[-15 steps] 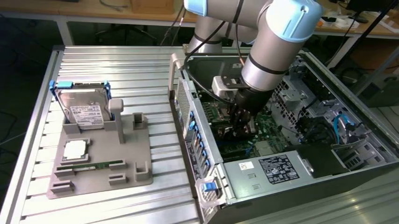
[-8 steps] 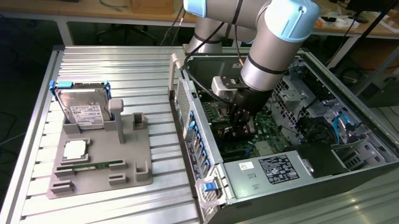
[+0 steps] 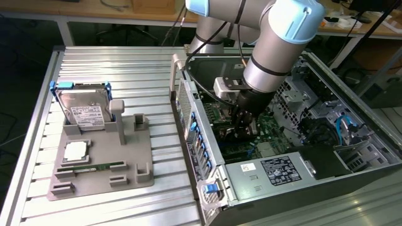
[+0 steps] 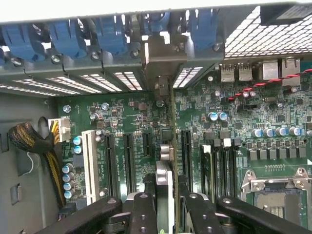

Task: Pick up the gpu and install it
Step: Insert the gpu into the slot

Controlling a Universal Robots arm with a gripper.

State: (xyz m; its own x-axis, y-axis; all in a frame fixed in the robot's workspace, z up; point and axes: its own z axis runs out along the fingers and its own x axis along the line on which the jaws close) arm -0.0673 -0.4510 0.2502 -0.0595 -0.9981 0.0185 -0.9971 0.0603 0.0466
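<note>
Inside the open computer case (image 3: 351, 94), my gripper (image 3: 242, 123) reaches down over the green motherboard (image 3: 270, 125). In the wrist view my gripper (image 4: 168, 207) is shut on the gpu (image 4: 170, 141), a thin card seen edge-on between the two black fingers (image 4: 144, 212). The card stands upright among the black expansion slots (image 4: 129, 161). Its silver bracket (image 4: 163, 56) meets the case's rear wall beneath the blue latches (image 4: 73, 36). I cannot tell whether the card's lower edge sits in a slot.
On the slatted table at the exterior view's left, a grey fixture (image 3: 100, 160) holds a hard drive with blue rails (image 3: 84, 110), a processor (image 3: 75, 150) and a green memory stick (image 3: 94, 166). A power supply (image 3: 276, 172) fills the case's near end. Cables (image 4: 29, 139) lie beside the motherboard.
</note>
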